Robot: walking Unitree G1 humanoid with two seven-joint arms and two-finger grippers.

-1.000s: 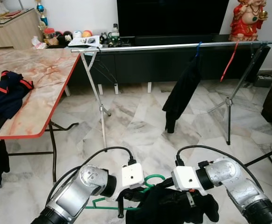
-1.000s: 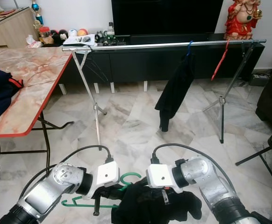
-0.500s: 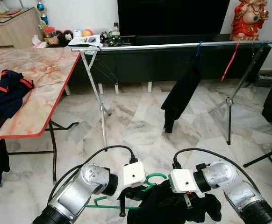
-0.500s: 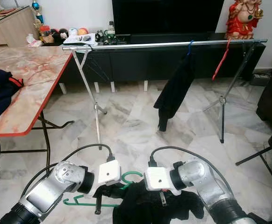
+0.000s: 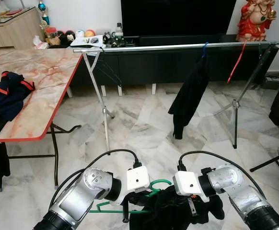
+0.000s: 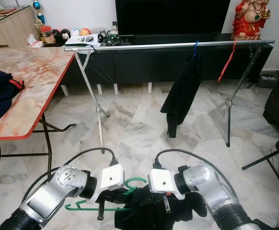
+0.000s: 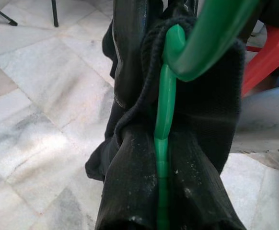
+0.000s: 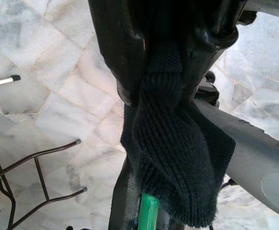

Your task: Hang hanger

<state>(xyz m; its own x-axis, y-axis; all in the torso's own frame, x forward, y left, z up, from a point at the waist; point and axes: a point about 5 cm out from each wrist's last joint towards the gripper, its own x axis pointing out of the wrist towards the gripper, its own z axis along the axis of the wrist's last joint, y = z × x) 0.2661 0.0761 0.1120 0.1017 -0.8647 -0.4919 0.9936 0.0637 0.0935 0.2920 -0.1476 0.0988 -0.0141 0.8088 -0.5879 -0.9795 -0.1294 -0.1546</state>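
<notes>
Marble floor (image 5: 139, 129) living room, worktop (image 5: 39, 81) off to the left, long rail (image 5: 178, 47) ahead already carrying 1 dark garment (image 5: 187, 98). Low down, the left end effector (image 5: 130, 203) is clamped on the green hanger (image 5: 156, 184), and the right end effector (image 5: 190, 206) pinches the black knit (image 5: 178, 213) draped over it. I'd lift both together, hook upright, aiming for the bare rail.

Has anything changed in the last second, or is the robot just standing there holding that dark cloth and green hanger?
Little changed. The right end effector barely moved toward the left end effector, and the black garment is still bunched over the green hanger. Both kept their grip, the left on the hanger, the right on the garment. The rail, the black clothing hanging on it and the table look unchanged.
</notes>
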